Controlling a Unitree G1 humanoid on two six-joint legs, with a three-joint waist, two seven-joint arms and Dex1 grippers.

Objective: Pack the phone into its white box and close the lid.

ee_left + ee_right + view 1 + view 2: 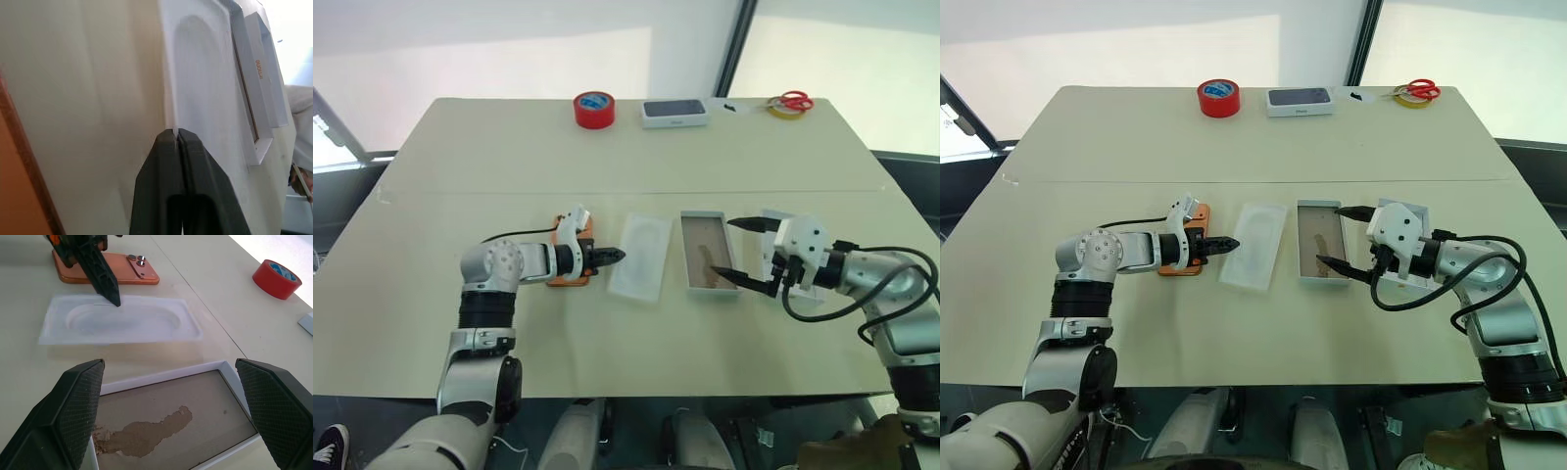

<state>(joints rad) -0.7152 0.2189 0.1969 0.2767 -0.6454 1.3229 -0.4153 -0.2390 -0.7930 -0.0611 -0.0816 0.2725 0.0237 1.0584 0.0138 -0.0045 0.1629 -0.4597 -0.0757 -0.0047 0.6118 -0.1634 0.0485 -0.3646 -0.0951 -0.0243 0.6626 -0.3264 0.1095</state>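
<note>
Head view: left gripper closed on the insert edge, phone just left of it, box right. Right wrist view: right gripper gapes over the box. Next, probably lift the insert aside.

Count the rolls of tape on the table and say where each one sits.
2. A red tape roll stands at the far edge, left of the dark-topped white box. A yellow tape roll lies at the far right, under the red-handled scissors.
</note>
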